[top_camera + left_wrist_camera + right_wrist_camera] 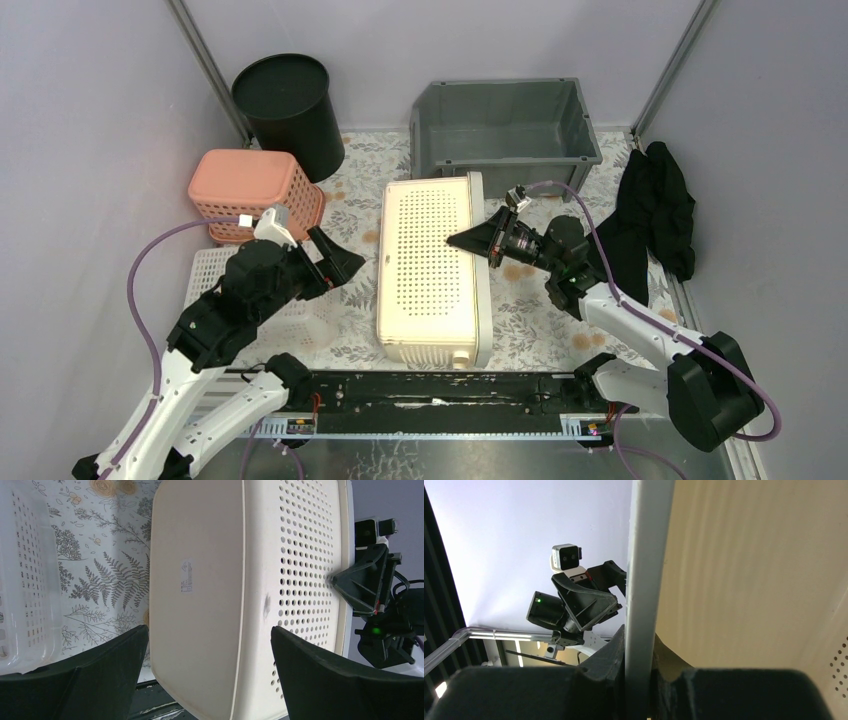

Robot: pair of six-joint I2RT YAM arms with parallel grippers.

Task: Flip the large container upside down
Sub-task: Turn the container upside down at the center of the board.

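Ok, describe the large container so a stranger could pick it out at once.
Look at the floral table. In its middle lies the cream container, on the near side of the grey bin. It alone is cream, a long box with rows of small round holes; the salmon basket to its left is smaller.

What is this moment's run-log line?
flip: halfway | large container: on its side | right pincer: shut on its rim | left pincer: open, facing its base
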